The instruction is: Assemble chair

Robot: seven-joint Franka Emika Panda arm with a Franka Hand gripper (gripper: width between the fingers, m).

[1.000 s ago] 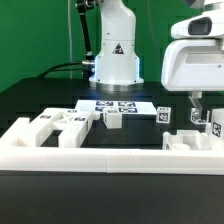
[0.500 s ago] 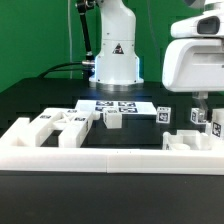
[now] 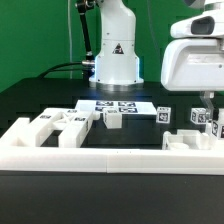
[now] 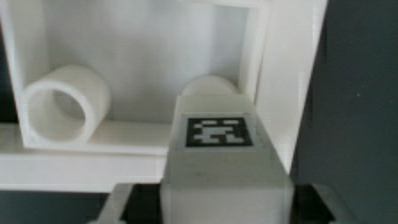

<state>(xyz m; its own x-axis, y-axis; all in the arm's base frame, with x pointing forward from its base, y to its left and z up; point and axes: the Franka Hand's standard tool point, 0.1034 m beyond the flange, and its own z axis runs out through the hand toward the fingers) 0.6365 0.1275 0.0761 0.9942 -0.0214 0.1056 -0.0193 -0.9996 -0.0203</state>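
Only the wrist view shows the closed claw (image 4: 226, 203) gripping a tagged piece (image 4: 221, 120), with a hollow round socket standing in a white frame (image 4: 270, 45).

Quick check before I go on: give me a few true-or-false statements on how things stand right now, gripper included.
1. The gripper is shut on a white tagged piece. True.
2. The gripper is at the exterior view's left. False: it is at the right; the left holds a group of chair parts.
3. The marker board lies flat on the table, between the robot base and the barrier wall. True.
4. The table is white. False: it is black; only the parts, the board and the wall are white.
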